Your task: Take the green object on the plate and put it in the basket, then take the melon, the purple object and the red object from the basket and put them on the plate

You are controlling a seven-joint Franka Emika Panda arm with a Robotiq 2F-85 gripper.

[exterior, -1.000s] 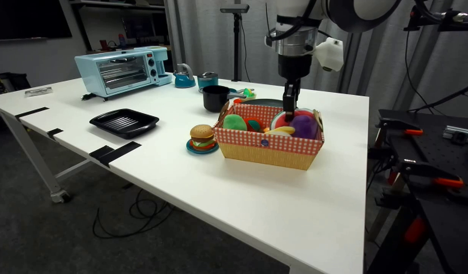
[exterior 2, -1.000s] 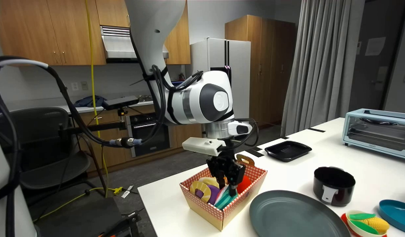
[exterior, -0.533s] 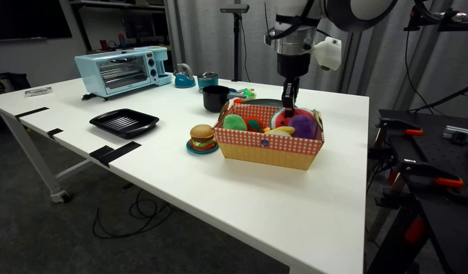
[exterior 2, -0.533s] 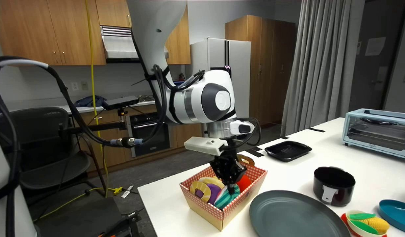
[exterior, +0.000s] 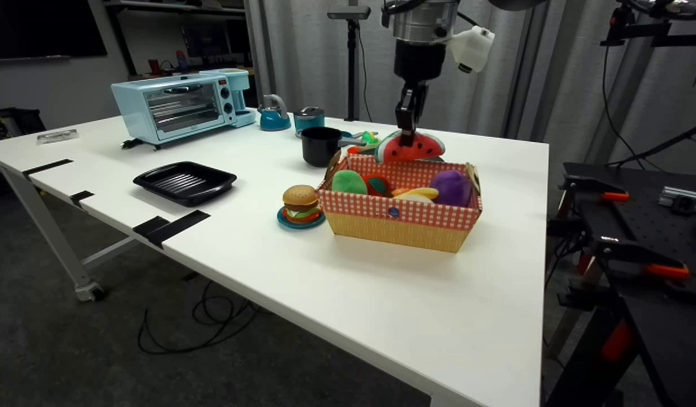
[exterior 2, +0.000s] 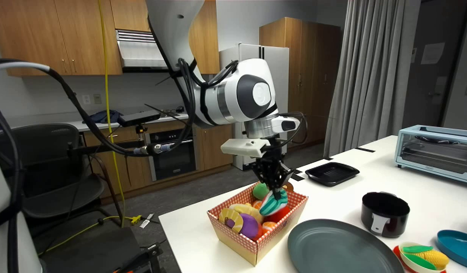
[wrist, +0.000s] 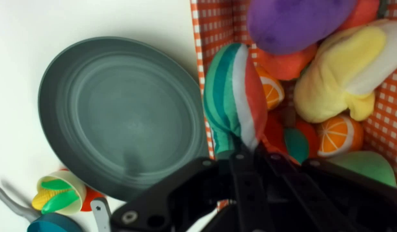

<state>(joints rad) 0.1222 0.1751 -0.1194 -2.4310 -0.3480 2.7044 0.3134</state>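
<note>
- Gripper (exterior: 407, 137) clamped on melon (wrist: 233, 93) above basket (exterior: 393, 228), contact blurred in wrist view.
- Below it, aside: purple object (wrist: 298, 22), cropped there.
- Beside it, lower: plate (exterior 2: 339, 246), cut off in an exterior view.

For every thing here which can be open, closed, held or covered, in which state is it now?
gripper: shut on the melon
melon: held over the basket
purple object: in the basket, not held
green object: in the basket, not held
basket: open at the top
plate: face up, uncovered
toaster oven: closed
black pot: uncovered
teal pot: covered
kettle: upright; open or closed, cannot tell
</note>
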